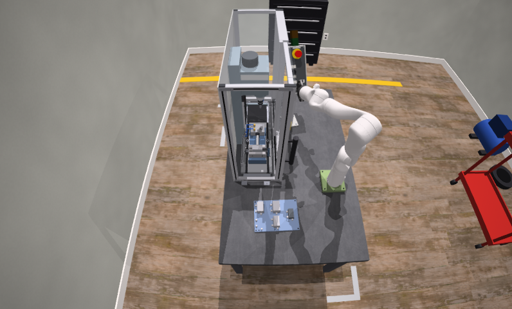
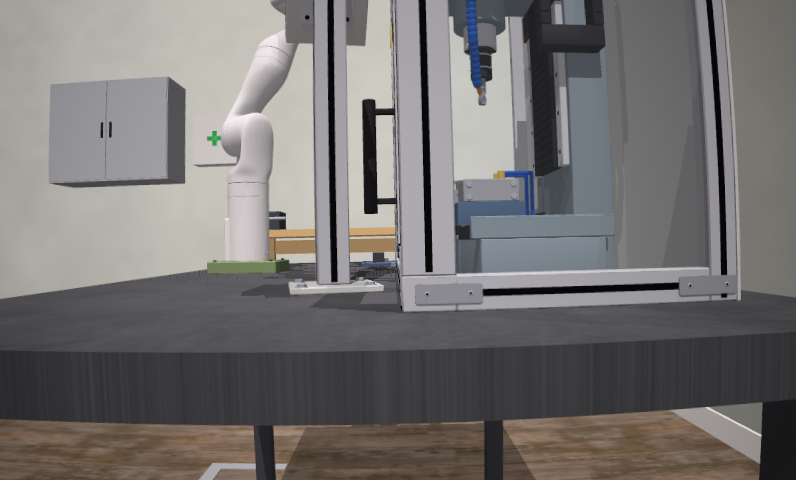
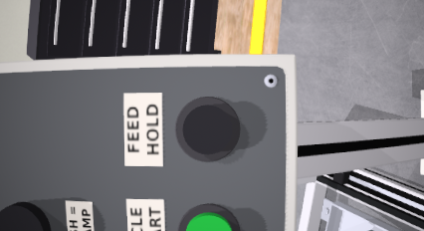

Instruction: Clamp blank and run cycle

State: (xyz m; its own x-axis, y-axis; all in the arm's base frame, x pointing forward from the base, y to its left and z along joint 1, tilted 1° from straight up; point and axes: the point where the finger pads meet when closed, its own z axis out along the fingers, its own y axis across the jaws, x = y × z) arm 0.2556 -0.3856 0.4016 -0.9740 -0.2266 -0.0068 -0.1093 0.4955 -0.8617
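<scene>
My gripper (image 1: 300, 85) is shut and empty, close to the control column's panel (image 1: 300, 71) (image 3: 75, 107). Its fingers are outside the wrist view, which shows part of the green CYCLE START button (image 3: 209, 225) and part of the black VISE AIR knob (image 3: 21, 220); its depth is unclear. The amber lamp (image 1: 294, 35) looks unlit. The guard's door appears shut, its black handle (image 1: 293, 150) (image 2: 369, 155) close to the frame. The vise (image 1: 257, 154) is inside; I cannot tell what lies between its jaws. Blanks (image 1: 260, 206) (image 1: 276, 206) (image 1: 276, 221) and the dark setting master (image 1: 290, 213) stand on the blue plate (image 1: 265, 225).
A black FEED HOLD button (image 3: 211, 128) is beside the green one. A red emergency stop (image 1: 298, 53) is higher on the column. The guard's frame (image 1: 255, 87) (image 2: 423, 178) stands close beside the gripper. A black drawer cabinet (image 1: 316, 22) (image 3: 106, 22) is behind the column.
</scene>
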